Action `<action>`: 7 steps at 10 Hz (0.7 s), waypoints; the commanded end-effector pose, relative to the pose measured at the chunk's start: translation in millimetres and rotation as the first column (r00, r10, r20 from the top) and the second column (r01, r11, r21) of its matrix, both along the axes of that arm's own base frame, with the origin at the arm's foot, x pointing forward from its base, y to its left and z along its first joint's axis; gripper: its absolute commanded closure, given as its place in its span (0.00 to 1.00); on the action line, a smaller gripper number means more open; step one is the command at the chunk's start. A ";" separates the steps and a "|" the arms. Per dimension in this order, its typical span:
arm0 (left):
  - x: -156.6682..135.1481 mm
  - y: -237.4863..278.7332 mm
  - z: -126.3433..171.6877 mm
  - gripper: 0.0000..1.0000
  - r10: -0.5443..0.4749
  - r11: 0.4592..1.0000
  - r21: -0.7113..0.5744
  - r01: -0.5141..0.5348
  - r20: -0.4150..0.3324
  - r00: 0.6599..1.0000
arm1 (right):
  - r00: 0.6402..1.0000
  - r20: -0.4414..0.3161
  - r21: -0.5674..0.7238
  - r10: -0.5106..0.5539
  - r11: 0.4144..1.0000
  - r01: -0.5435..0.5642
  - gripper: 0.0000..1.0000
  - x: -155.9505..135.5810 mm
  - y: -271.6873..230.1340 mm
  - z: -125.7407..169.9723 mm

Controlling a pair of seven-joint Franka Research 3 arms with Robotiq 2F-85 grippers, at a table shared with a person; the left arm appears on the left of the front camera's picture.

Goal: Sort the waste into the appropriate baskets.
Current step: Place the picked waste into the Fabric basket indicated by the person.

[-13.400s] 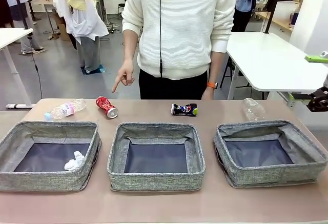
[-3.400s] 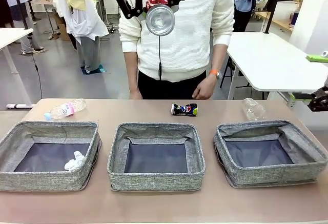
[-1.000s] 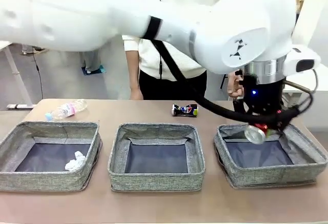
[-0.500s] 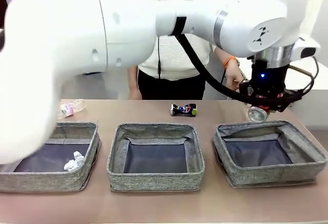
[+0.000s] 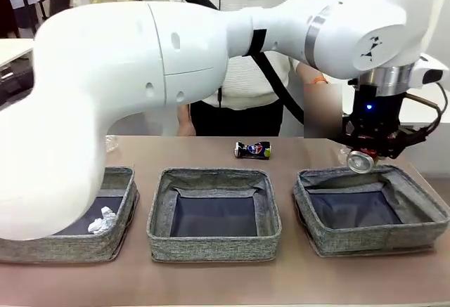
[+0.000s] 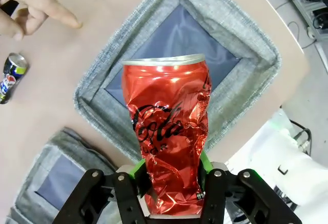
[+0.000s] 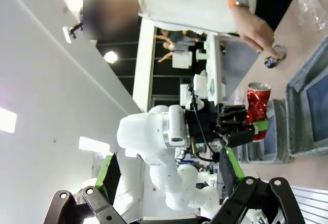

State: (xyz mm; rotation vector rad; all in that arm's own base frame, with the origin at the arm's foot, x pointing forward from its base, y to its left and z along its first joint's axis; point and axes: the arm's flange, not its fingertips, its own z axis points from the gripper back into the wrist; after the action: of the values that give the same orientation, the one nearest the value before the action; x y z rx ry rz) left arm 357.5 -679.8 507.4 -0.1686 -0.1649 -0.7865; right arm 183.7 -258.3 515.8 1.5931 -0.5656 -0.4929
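Tan tabletop (image 5: pixel 211 282): left jaws clasp crumpled red can (image 6: pixel 169 147) above woven basket (image 6: pixel 241 34); right jaws spread.

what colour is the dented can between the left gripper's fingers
Red can, silver rim; clearest in the left wrist view.

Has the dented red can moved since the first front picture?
Yes. The dented red can has gone rightward, from the table behind the left basket to above the right basket's far rim, between the left gripper's fingers.
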 end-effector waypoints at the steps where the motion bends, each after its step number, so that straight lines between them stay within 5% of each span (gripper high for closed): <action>1: 7.7 -14.4 12.9 0.13 -0.023 1.000 0.006 0.023 -0.022 0.999 | 1.000 0.010 -0.011 0.010 1.000 -0.010 0.00 -4.0 0.1 -0.1; 2: 7.5 -13.4 14.0 0.00 -0.020 1.000 0.007 0.020 -0.021 1.000 | 1.000 0.010 -0.011 0.010 1.000 -0.010 0.00 -4.0 0.1 -0.1; 7: 9.2 -3.9 24.5 0.00 -0.001 1.000 -0.003 0.001 -0.005 1.000 | 1.000 0.010 -0.011 0.010 1.000 -0.010 0.00 -4.0 0.1 -0.1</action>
State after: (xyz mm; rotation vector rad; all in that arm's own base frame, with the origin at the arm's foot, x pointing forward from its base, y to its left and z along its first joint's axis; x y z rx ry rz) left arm 360.8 -677.2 521.0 -0.1758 -0.1685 -0.7772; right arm 183.7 -258.2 515.8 1.5931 -0.5655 -0.4929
